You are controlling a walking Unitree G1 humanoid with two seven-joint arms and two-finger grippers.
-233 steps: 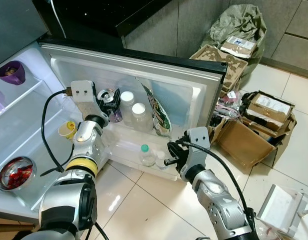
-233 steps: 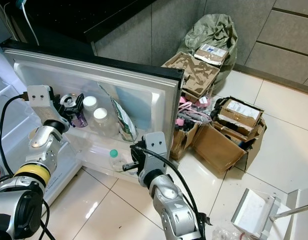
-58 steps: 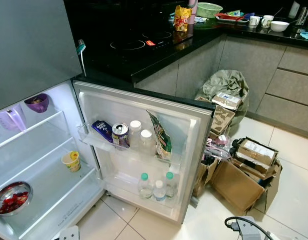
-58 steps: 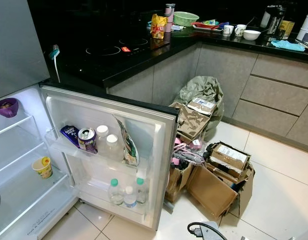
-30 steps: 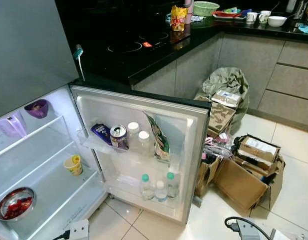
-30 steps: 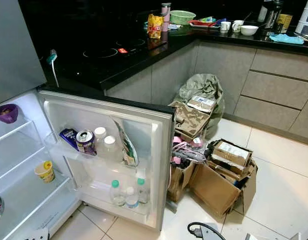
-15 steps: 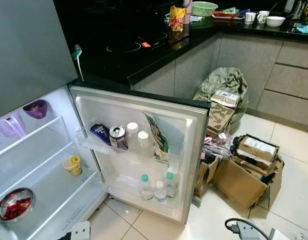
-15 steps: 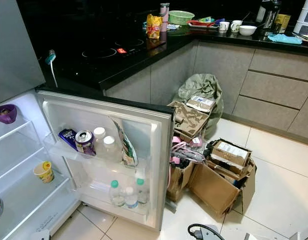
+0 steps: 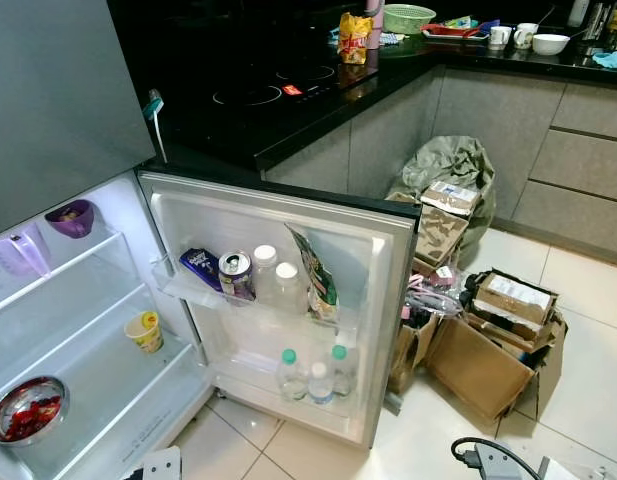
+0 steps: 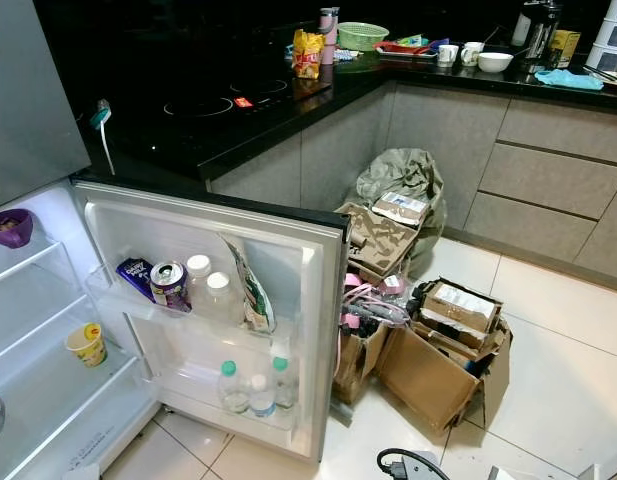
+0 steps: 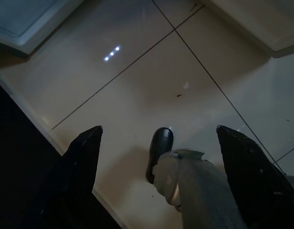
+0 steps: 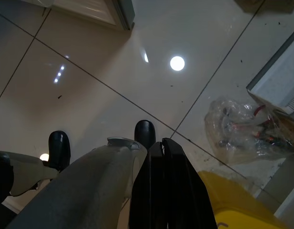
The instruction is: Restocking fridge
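Left eye view looks down on the open fridge door [image 9: 378, 330], swung out toward the robot, with the lit fridge shelves [image 9: 78, 330] to its left. On the door's upper rack, left to right, stand a blue packet [image 9: 201, 268], a can [image 9: 236, 275], two white-capped bottles [image 9: 276, 288] and a tall snack bag [image 9: 318, 280]; the lower rack holds three small water bottles [image 9: 310, 378]. Inside the fridge a yellow cup [image 9: 144, 331] sits on a middle shelf, a metal bowl [image 9: 26, 410] of something red lies nearer on the same shelf, and a purple bowl [image 9: 72, 217] is on the top shelf. To the right of the door, opened cardboard boxes [image 9: 488, 340] crowd the tiled floor.

Both arms hang idle. In the left wrist view the left gripper [image 11: 158, 157] is spread wide over bare tile; in the right wrist view the right gripper [image 12: 165, 186] is pressed closed on nothing, near a crumpled clear bag [image 12: 242, 126].

Judging by this, one placement looks finished and the robot stands back between items (neither arm carries anything). The next move probably calls for turning right, toward the boxes or the far counter, to fetch another item, then returning to a free spot on the racks or shelves
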